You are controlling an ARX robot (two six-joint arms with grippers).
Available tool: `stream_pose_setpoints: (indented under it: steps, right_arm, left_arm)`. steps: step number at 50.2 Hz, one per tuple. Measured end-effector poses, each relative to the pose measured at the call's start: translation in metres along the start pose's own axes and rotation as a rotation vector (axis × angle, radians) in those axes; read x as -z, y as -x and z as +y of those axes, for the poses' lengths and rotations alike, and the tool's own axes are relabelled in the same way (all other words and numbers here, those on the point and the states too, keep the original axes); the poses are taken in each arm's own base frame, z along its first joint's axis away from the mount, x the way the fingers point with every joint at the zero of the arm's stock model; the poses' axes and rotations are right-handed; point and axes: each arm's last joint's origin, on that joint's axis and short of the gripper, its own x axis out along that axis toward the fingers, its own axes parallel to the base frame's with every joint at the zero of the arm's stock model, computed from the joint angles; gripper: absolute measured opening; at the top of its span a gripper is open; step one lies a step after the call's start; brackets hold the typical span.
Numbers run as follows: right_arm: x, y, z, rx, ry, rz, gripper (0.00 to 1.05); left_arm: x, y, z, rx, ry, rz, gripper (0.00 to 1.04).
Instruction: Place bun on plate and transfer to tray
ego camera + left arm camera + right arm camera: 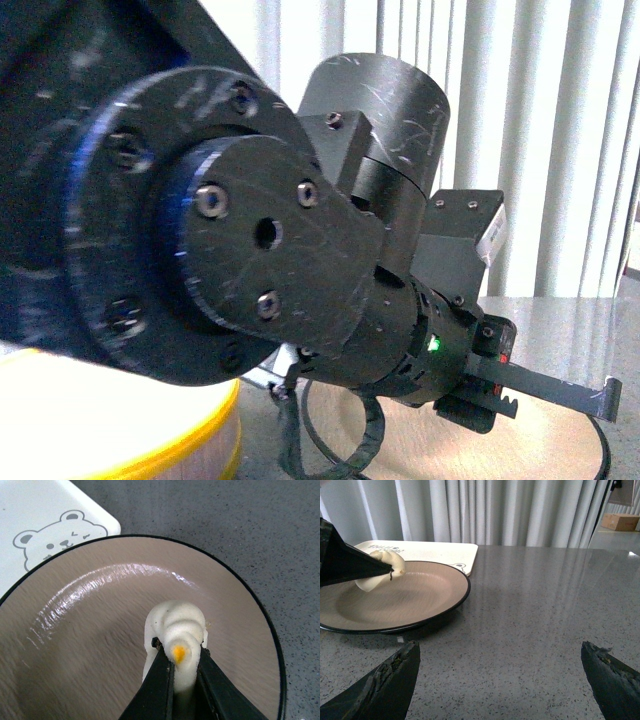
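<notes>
While L jaws clamp the bun (176, 621) over the plate (90, 630), R jaws gape wide.

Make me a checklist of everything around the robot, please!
Surface: grey speckled tabletop.
Job's things: bun pinched over the plate; plate sits on the table beside the tray.
Clutter: yellow-rimmed basket, seen in the front view.
Grippers: left gripper shut on the bun; right gripper open, holding nothing.
Cables: black cable looping low in the front view.
Surroundings: pale curtains; cardboard box far off.
</notes>
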Motion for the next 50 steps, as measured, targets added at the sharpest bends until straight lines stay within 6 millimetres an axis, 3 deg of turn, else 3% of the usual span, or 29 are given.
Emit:
stream_pose_setpoints:
  steps: [8, 38, 50]
  right_arm:
    - [0.0, 0.0, 0.0, 0.0, 0.0, 0.0, 0.96]
    - [0.0, 0.0, 0.0, 0.0, 0.0, 0.0, 0.96]
    - [0.0, 0.0, 0.0, 0.0, 0.0, 0.0, 0.96]
  left_arm:
    - [-0.006, -0.021, -0.002, -0.027, -0.006, 0.064, 0.05]
    - [-0.001, -0.047, 0.006, -0.126, -0.004, 0.173, 0.05]
    - [-0.001, -0.046, 0.013, -0.091, 0.083, 0.168, 0.49]
